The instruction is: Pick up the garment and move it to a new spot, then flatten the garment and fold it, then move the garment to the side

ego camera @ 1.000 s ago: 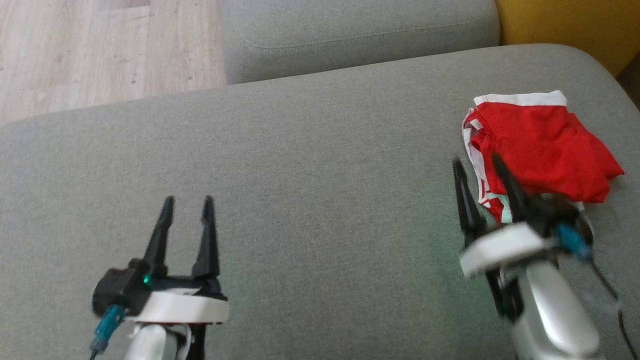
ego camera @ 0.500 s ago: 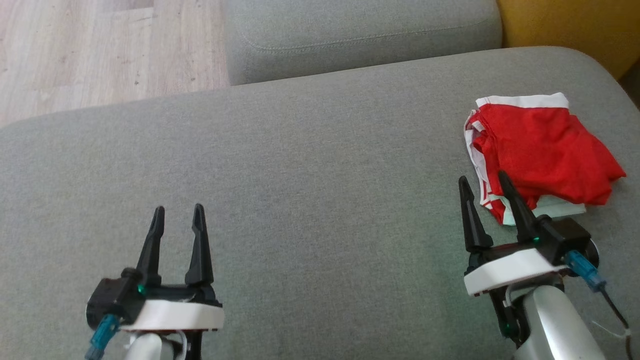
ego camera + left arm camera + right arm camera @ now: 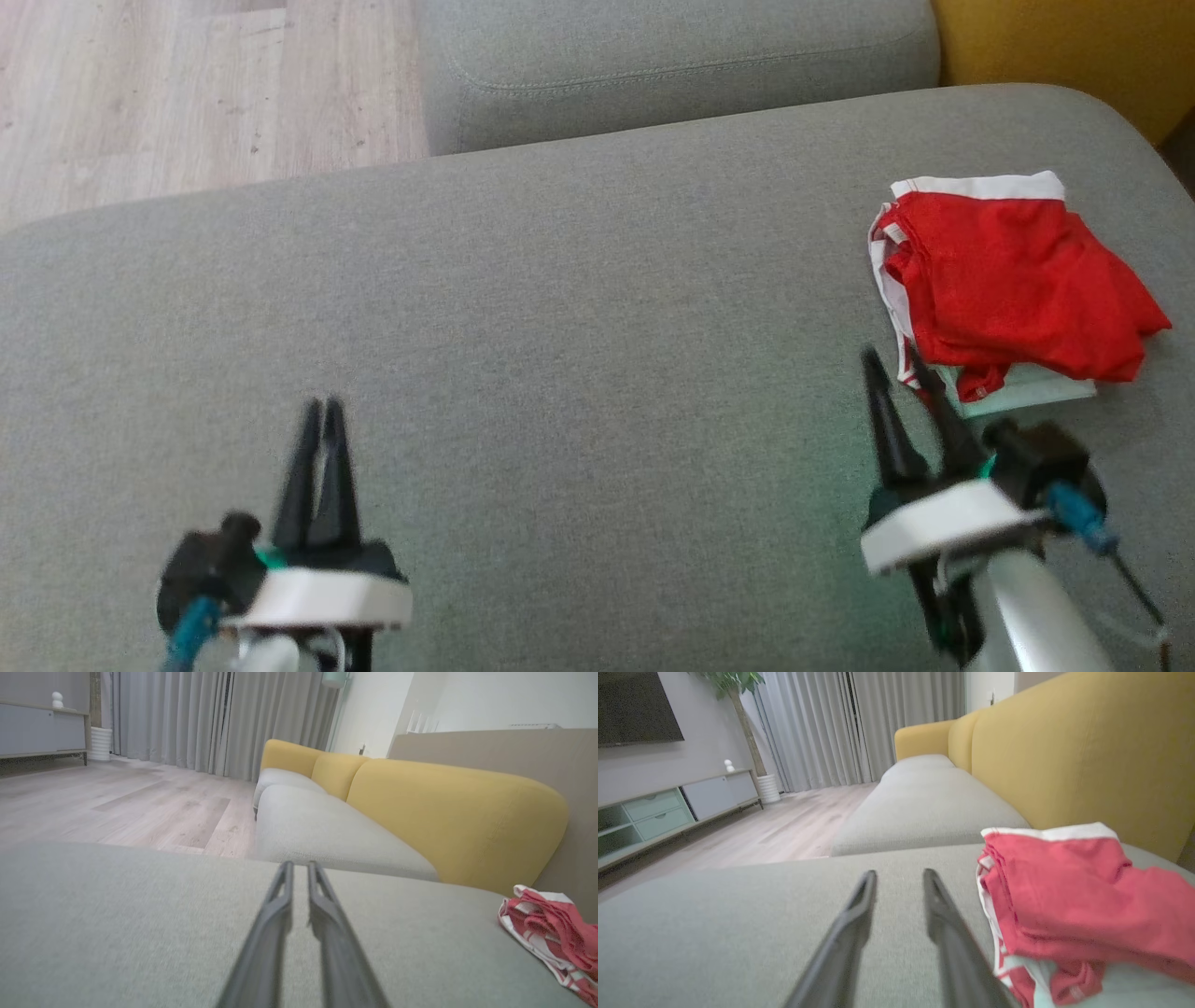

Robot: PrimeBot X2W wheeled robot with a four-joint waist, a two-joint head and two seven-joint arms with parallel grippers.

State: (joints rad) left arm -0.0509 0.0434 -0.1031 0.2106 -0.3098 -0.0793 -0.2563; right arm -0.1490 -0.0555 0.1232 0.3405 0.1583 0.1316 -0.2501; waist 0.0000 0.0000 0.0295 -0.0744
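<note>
The garment (image 3: 1018,280) is a red piece with white trim, lying in a folded pile at the far right of the grey sofa cushion (image 3: 579,308). It also appears in the left wrist view as the garment (image 3: 551,924) and in the right wrist view as the garment (image 3: 1073,905). My right gripper (image 3: 894,359) sits just in front of its near left corner, fingers apart and holding nothing. At the lower left, far from the cloth, my left gripper (image 3: 323,406) hovers over bare cushion with its fingers drawn almost together and empty. The right wrist view shows the right gripper (image 3: 899,873) left of the pile.
A second grey cushion (image 3: 672,65) lies beyond the near one. The yellow backrest (image 3: 1064,47) rises at the far right. Wooden floor (image 3: 187,93) lies past the cushion's left edge. A low cabinet (image 3: 668,807) stands across the room.
The left gripper's fingers have come together. The right gripper's fingers have narrowed, after pulling back from the garment's edge a second ago. The garment has stayed put.
</note>
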